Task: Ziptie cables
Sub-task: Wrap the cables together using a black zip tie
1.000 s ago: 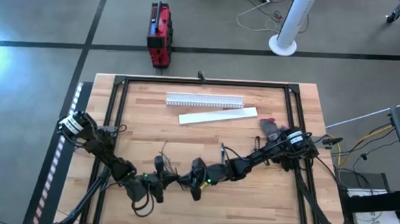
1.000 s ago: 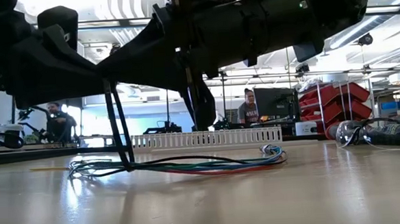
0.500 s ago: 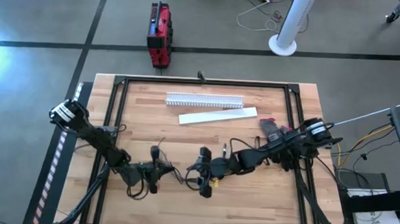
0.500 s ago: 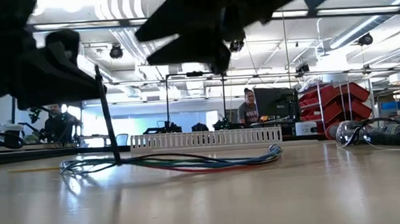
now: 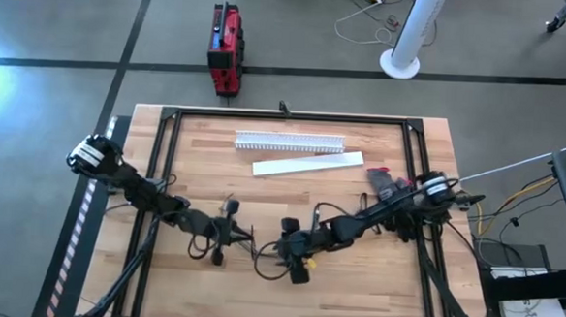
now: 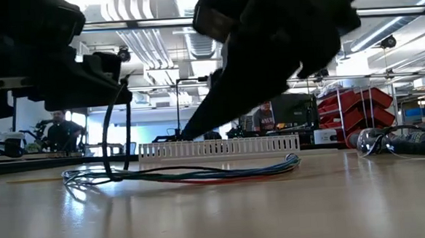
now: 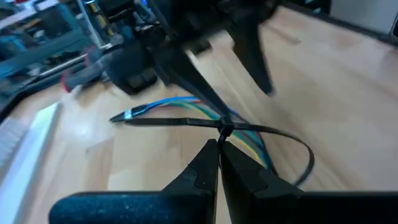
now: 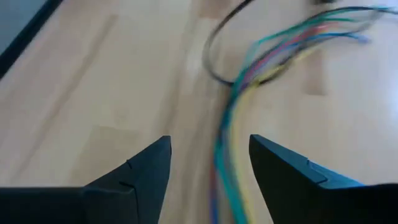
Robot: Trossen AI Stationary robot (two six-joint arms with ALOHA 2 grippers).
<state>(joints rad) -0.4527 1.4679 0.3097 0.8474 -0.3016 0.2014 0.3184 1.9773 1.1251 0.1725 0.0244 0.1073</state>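
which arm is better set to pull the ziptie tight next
Probably the left. Its hand is shut on the zip tie looped round the cables, while the right hand is open, holding nothing.

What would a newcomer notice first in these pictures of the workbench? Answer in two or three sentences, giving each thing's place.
The two dark arms meet low over the table's front middle. The left gripper is shut on a black zip tie looped round a bundle of coloured cables, while the right gripper hangs open above the same wires. Behind them lies a white slotted cable duct.
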